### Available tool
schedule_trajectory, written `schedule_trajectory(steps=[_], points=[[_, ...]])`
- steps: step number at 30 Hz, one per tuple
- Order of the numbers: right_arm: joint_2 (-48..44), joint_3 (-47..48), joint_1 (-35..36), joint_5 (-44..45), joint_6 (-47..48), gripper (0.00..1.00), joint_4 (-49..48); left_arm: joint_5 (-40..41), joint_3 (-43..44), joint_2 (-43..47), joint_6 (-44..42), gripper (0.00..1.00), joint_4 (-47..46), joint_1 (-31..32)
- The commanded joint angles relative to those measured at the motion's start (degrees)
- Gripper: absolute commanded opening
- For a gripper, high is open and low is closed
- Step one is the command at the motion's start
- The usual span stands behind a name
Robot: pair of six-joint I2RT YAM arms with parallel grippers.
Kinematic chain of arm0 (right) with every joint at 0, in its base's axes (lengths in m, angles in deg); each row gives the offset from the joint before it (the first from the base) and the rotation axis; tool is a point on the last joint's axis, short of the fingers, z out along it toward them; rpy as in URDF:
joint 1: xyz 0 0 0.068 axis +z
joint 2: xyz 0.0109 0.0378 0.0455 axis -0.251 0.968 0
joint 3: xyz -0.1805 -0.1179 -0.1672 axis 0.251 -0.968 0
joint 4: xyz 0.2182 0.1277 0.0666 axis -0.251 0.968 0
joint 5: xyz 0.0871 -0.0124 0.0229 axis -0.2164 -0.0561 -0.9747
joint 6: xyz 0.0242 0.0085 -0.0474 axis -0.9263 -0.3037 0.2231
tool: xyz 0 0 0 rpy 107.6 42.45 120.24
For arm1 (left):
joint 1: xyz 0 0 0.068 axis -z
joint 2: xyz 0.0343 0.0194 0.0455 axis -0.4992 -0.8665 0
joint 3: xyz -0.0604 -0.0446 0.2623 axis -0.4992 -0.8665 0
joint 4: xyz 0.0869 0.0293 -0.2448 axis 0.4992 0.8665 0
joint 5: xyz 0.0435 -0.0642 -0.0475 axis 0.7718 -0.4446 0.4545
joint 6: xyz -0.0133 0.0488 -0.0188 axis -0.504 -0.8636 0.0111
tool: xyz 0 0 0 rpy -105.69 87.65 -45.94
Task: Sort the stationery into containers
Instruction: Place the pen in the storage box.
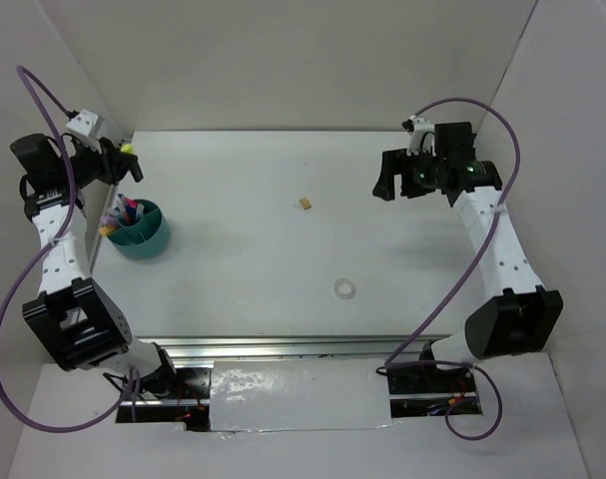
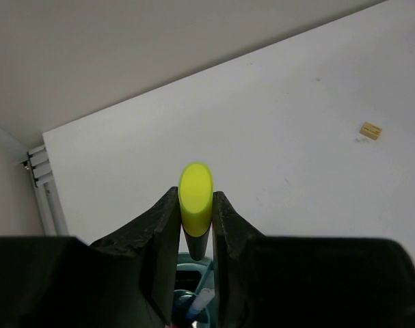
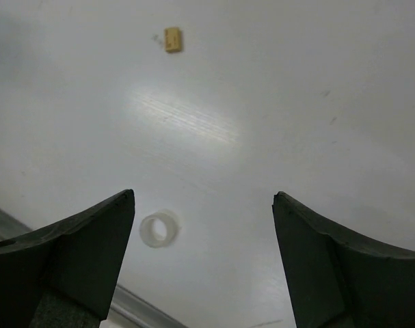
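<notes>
**White table with pale walls: one marker held, two items loose**

The white table [image 1: 283,269] is closed in by pale walls at the back and on both sides. The cup [image 1: 155,242], teal and round, stands near the left edge and holds several pens [image 1: 123,214] (pink and orange ends show above the rim). The left gripper [image 2: 195,199] is at the far-left corner, its jaws narrow and clamped on the marker [image 2: 195,190], whose yellow end faces the wrist camera. In that view the cup's rim appears just below the marker's dark barrel. The eraser [image 1: 304,204], a small tan block, lies alone near the table's middle, towards the back. The tape ring [image 1: 344,289] lies well apart from it, nearer the front edge. The right gripper [image 3: 204,198] hangs over the far-right part of the table with its jaws wide and nothing between them. In its wrist view the ring sits just beside the left finger [image 3: 77,246].
</notes>
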Motion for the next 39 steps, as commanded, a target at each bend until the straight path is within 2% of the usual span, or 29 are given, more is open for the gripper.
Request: schedule_trajectory(steps=[1, 6, 8, 12, 18, 22, 28, 39], points=[[-4.3, -4.8, -1.5, 4.7, 8.0, 0.88, -9.0, -4.1, 4.3, -2.5, -0.9, 0.0, -1.6, -2.2], [-9.3, -14.5, -3.2, 4.5, 9.0, 0.92, -18.0, -1.5, 6.3, -4.3, -9.9, 0.0, 2.9, -1.5], [-11.8, -18.9, -3.0, 4.2, 7.7, 0.93, -22.8, -0.1, 8.7, -6.2, -13.8, 0.0, 8.8, -0.5], [-14.5, -23.9, -0.7, 5.6, 9.8, 0.93, -26.6, 1.2, 13.7, -9.5, -13.1, 0.02, 14.1, 0.7], [-13.8, -24.0, -0.5, 7.8, 11.7, 0.92, -27.2, 4.4, 15.8, -13.1, -12.3, 0.05, 9.8, 3.3], [-9.4, -20.1, -0.9, 8.8, 10.7, 0.92, -26.6, 4.6, 19.1, -17.3, -13.8, 0.05, 12.3, 3.7], [-4.7, -14.8, -1.5, 8.9, 8.6, 0.92, -25.1, 3.7, 19.2, -19.9, -10.8, 0.04, 9.7, 3.1], [-3.9, -14.0, 0.9, 10.8, 10.8, 0.92, -24.7, 1.1, 16.2, -18.1, -13.8, 0.05, 13.8, -0.2]])
